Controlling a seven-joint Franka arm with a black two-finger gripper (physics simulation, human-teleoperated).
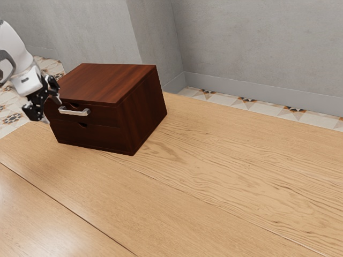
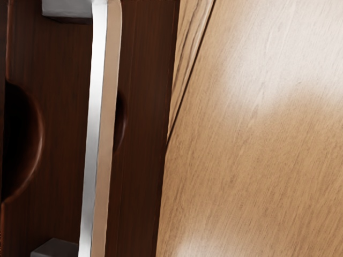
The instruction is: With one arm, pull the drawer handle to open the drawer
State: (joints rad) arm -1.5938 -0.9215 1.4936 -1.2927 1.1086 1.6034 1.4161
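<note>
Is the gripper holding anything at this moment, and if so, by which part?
Nothing is held, as far as I can see. The gripper is open, close to the drawer handle but not closed on it.

Oak table (image 1: 214,176), grey wall (image 1: 257,37), patterned floor tiles (image 1: 268,105)

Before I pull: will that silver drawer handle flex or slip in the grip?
The handle looks like a stiff metal bar on two mounts, so it probably won't flex. Its glossy finish suggests it may be slippery. The cabinet simply rests on the table, so it could slide with the pull.
</note>
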